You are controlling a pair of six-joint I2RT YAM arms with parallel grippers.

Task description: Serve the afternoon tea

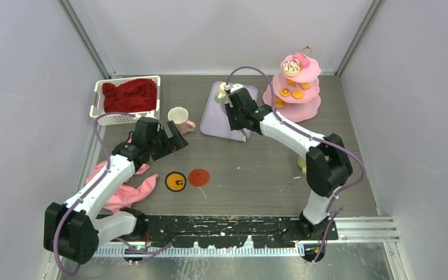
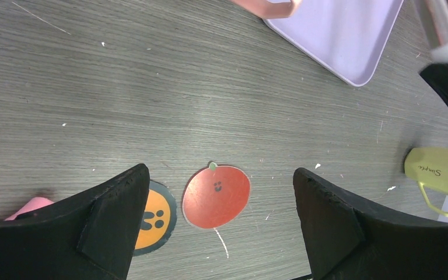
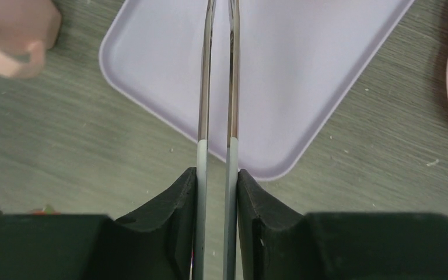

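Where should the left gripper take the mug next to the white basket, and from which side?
Probably the rim wall, from straight above: the mug stands upright, mouth up, so one finger can go inside and one outside. Pick the side of the rim away from its pink handle, which sticks out toward the lilac tray. The left gripper is open beside it.

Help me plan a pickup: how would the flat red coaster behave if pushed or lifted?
The red coaster looks paper-thin and lies flush on the table, so it would probably slide rather than roll. It is likely very light, perhaps bendy. Getting under its edge may be hard.
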